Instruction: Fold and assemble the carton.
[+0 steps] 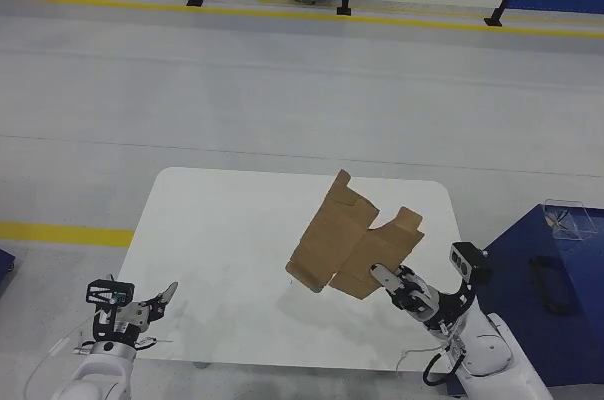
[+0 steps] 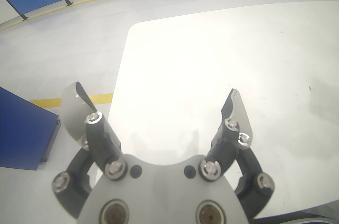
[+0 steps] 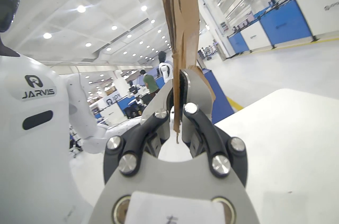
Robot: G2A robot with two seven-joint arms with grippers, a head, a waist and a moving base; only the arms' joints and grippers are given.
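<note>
A flattened brown carton (image 1: 347, 243) is lifted above the right half of the white table (image 1: 222, 260), tilted, with its flaps spread toward the far side. My right gripper (image 1: 385, 277) is shut on the carton's near edge; in the right wrist view the cardboard (image 3: 181, 31) stands edge-on between the two fingers of the gripper (image 3: 178, 87). My left gripper (image 1: 165, 296) is open over the table's near left corner, nothing between its fingers (image 2: 233, 106), well apart from the carton.
A dark blue cabinet (image 1: 562, 290) stands right of the table with a clear plastic item (image 1: 570, 217) on top. Another blue box (image 2: 23, 129) sits off the table's left side. Bare tabletop spreads between the arms.
</note>
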